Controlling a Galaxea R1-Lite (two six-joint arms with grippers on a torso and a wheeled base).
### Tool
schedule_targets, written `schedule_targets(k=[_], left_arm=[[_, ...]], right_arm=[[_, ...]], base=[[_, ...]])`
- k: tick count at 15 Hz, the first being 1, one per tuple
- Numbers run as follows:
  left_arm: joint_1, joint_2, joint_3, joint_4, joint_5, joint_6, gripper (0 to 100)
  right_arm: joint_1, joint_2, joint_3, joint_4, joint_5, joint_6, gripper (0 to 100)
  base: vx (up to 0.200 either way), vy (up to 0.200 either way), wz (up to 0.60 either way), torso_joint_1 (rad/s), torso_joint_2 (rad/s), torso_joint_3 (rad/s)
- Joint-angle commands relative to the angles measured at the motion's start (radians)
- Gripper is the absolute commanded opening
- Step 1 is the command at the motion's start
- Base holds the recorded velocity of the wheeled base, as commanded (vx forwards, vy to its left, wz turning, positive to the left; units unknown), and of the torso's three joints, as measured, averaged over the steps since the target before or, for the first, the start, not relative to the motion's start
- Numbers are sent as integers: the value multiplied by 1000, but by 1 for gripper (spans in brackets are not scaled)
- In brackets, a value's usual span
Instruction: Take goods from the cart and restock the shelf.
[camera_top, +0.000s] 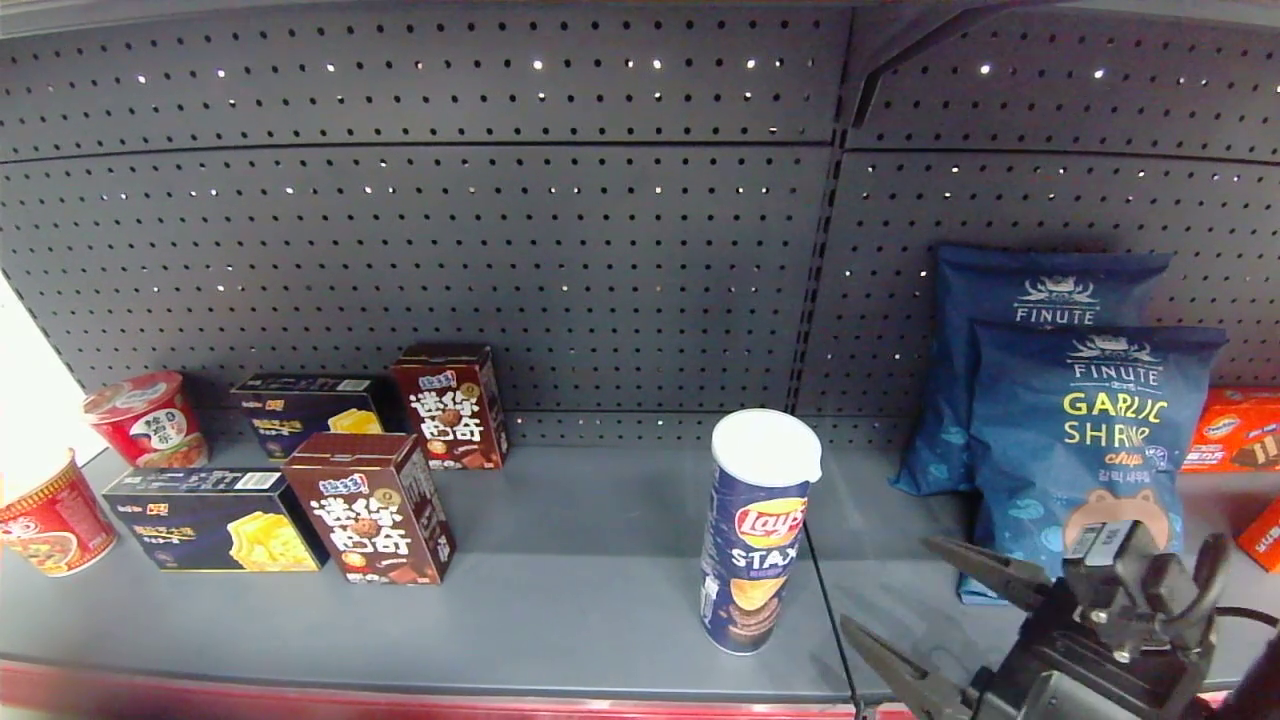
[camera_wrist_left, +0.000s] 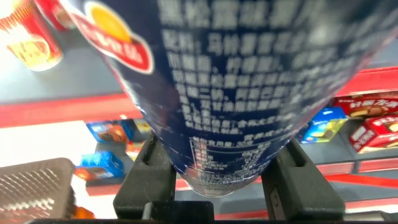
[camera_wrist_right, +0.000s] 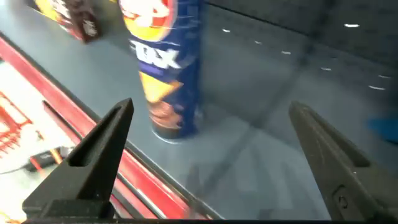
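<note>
A dark blue chips can (camera_top: 757, 530) with a white lid stands upright on the grey shelf (camera_top: 560, 600), near its front edge. My right gripper (camera_top: 888, 583) hangs open just right of the can, with nothing between its fingers. In the right wrist view the same can (camera_wrist_right: 168, 68) stands beyond the open right gripper (camera_wrist_right: 211, 107), apart from it. In the left wrist view a second dark blue chips can (camera_wrist_left: 224, 93) sits between the black fingers (camera_wrist_left: 146, 180), with my left gripper (camera_wrist_left: 221, 183) shut on its lower end.
Two blue chip bags (camera_top: 1085, 440) lean on the pegboard at the right, with orange boxes (camera_top: 1240, 430) beyond. Brown boxes (camera_top: 375, 505), dark boxes (camera_top: 215, 520) and red cup noodles (camera_top: 145, 420) fill the shelf's left. A red rail (camera_wrist_right: 93, 155) edges the shelf front.
</note>
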Motion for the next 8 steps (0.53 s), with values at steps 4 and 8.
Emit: schedule_targets(k=[4, 8], left_arm=[[-23, 5, -22, -8, -90, 1, 0], [-157, 49, -27, -82, -160, -19, 0]], right_arm=[[-43, -680, -356, 1024, -150, -75, 100], [-57, -867, -384, 1320, -384, -74, 100]], base=[[0, 0, 0, 0, 0, 0], [0, 0, 0, 0, 0, 0]])
